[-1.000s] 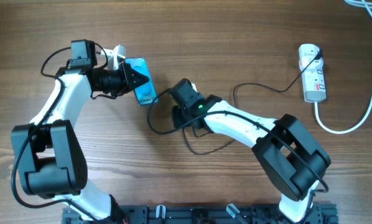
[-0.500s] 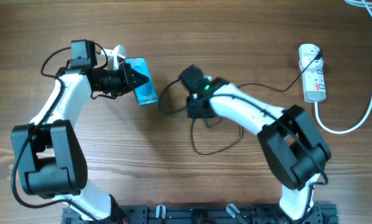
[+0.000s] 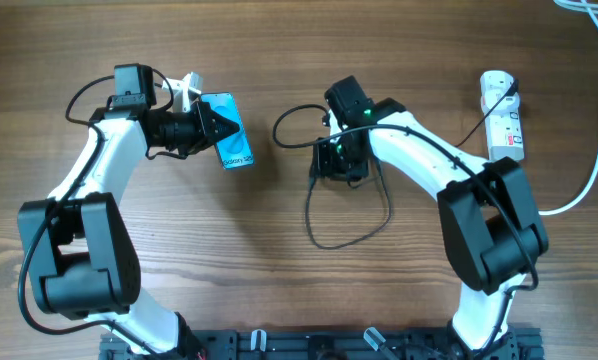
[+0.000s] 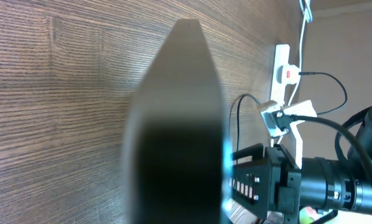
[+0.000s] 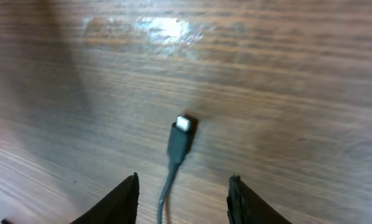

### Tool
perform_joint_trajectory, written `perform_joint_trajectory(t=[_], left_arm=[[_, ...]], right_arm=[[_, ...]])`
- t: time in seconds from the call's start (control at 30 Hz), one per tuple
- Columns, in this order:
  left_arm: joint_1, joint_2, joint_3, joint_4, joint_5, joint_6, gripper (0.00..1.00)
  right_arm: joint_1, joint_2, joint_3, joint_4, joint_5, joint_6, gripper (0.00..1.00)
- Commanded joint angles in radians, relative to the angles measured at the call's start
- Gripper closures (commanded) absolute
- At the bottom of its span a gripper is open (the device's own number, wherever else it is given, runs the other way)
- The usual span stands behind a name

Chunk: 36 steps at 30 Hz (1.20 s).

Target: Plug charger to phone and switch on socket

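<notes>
My left pincer (image 3: 207, 128) clamped on phone (image 3: 235, 146), 10 o'clock of table (image 3: 279, 300). My right pincer (image 5: 183, 180) open, empty; charger (image 5: 180, 140) tip loose between jaws, pointing 12 o'clock. Risk: off-centre pinch flicks charger aside, tip twists, misses phone port.

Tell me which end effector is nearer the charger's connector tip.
Right. The right end effector hangs just over the connector tip, jaws apart, not gripping it. The left end effector is well off to the side, shut on the phone.
</notes>
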Motion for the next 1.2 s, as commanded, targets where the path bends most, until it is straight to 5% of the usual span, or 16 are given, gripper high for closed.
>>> perform_joint_trajectory(t=[0.0, 0.37, 0.8, 1.17], left_arm=[[0.006, -0.016, -0.001, 0.001, 0.016, 0.019, 0.96], [0.006, -0.016, -0.001, 0.001, 0.017, 0.019, 0.96], [0.006, -0.016, -0.001, 0.001, 0.016, 0.019, 0.96], [0.006, -0.016, -0.001, 0.001, 0.017, 0.019, 0.96]], right_arm=[[0.072, 0.017, 0.015, -0.020, 0.098, 0.093, 0.55], [0.153, 0.105, 0.016, -0.119, 0.293, 0.216, 0.68], [0.143, 0.105, 0.220, -0.250, 0.223, 0.150, 0.60], [0.245, 0.165, 0.221, -0.236, 0.438, 0.269, 0.55]])
